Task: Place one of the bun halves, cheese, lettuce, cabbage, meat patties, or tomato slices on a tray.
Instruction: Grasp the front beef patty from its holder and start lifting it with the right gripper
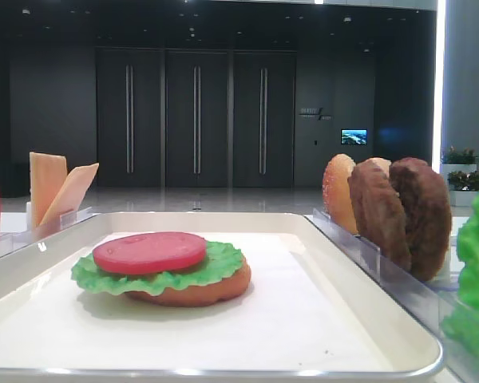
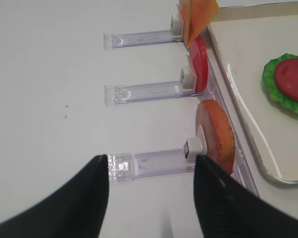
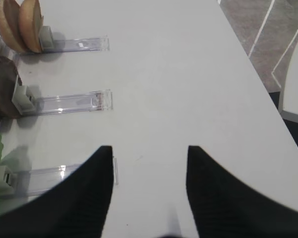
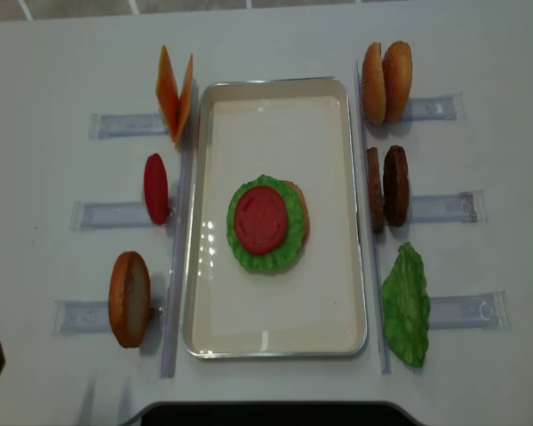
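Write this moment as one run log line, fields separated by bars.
white rectangular tray: orange-brown bun base, green lettuce, red tomato slice stacked | two dark brown patties in rack | left gripper open | right gripper open, empty

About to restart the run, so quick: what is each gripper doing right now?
Left gripper: open, holding nothing, above the table beside the racks.
Right gripper: open, holding nothing, over bare table.
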